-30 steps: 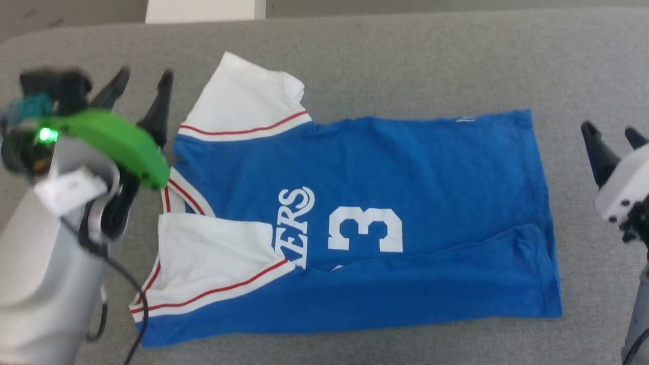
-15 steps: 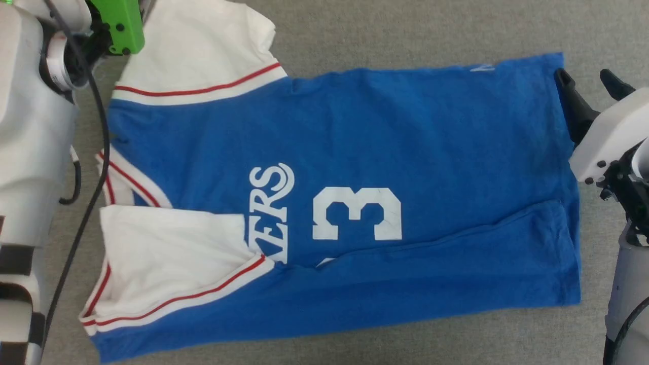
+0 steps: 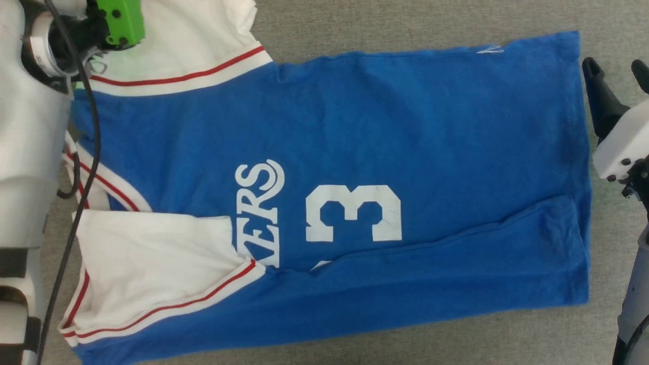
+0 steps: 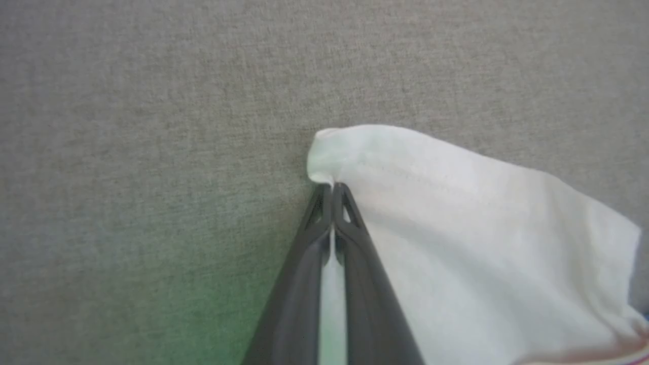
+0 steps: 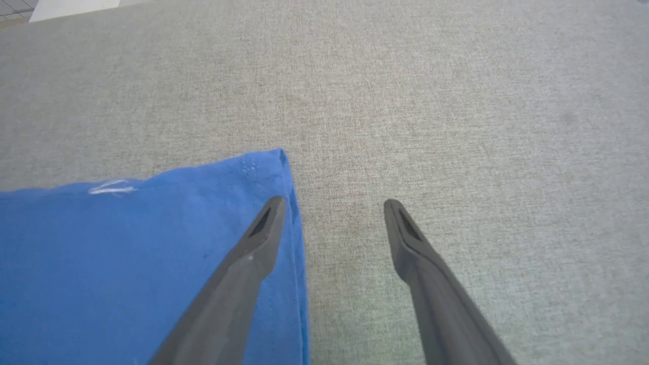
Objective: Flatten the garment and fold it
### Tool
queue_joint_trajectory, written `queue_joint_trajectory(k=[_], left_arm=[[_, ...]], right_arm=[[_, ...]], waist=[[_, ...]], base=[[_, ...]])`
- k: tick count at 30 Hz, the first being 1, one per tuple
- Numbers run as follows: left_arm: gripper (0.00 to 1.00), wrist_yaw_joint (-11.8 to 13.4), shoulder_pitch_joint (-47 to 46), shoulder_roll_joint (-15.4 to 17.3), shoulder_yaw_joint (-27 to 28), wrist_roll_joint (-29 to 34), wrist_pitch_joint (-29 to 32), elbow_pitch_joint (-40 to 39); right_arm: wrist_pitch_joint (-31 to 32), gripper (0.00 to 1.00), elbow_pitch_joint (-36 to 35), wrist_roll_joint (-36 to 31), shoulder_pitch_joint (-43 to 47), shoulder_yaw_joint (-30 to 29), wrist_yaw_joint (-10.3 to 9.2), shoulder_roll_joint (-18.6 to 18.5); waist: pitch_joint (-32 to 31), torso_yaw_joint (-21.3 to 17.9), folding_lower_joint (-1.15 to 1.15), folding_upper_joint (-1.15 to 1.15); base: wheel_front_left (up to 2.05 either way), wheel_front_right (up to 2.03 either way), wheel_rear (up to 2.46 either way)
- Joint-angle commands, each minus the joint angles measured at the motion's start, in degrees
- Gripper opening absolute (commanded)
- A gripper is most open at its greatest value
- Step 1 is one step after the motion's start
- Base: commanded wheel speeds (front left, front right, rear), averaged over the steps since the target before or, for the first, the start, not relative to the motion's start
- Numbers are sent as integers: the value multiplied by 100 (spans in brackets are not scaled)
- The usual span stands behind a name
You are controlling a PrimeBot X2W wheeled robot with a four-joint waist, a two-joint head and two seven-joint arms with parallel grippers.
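Observation:
The garment (image 3: 405, 126), a blue jersey with a white "3", lies flat and sideways on the grey cloth surface, collar to the left, hem to the right. Its near long side is folded up over the body. In the left wrist view my left gripper (image 4: 332, 186) is shut on the outer corner of the far white sleeve (image 4: 456, 228). My right gripper (image 3: 616, 76) stands open at the far hem corner. In the right wrist view, the right gripper (image 5: 334, 204) has one finger over the blue hem (image 5: 127, 253) and the other over bare surface.
The grey cloth surface (image 3: 405, 20) runs beyond the jersey on the far side and to the right. My left arm's pale forearm (image 3: 25, 126) and its black cable (image 3: 94, 126) lie along the jersey's collar end. A white strip shows at the surface's far edge (image 5: 71, 7).
The head camera has moved closer, shifting the whole picture. My left gripper went from beside the collar to the far sleeve's corner and shut on it. The right gripper stays open.

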Motion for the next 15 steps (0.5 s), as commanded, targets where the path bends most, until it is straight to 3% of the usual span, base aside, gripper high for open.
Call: queue_joint_trajectory(k=[1,8,15], left_arm=[[0,-85,449,-121,-57,-106,-47,78],[0,-420,597,-67,578,-557,-1042,-596],[0,-505,1174,119,929,-782,-1503,-1623]], right_arm=[[29,100,-44,-64,54,-9,-9,3],[515,100,-122,-504,2,186,-9,-17],[1273,100,296,-816,-493,604,-9,-564]], waist=[[-98,89,-1,0],[-374,274,-1,0],[-382,411,-1,0]], base=[[0,0,0],[0,0,0],[0,0,0]])
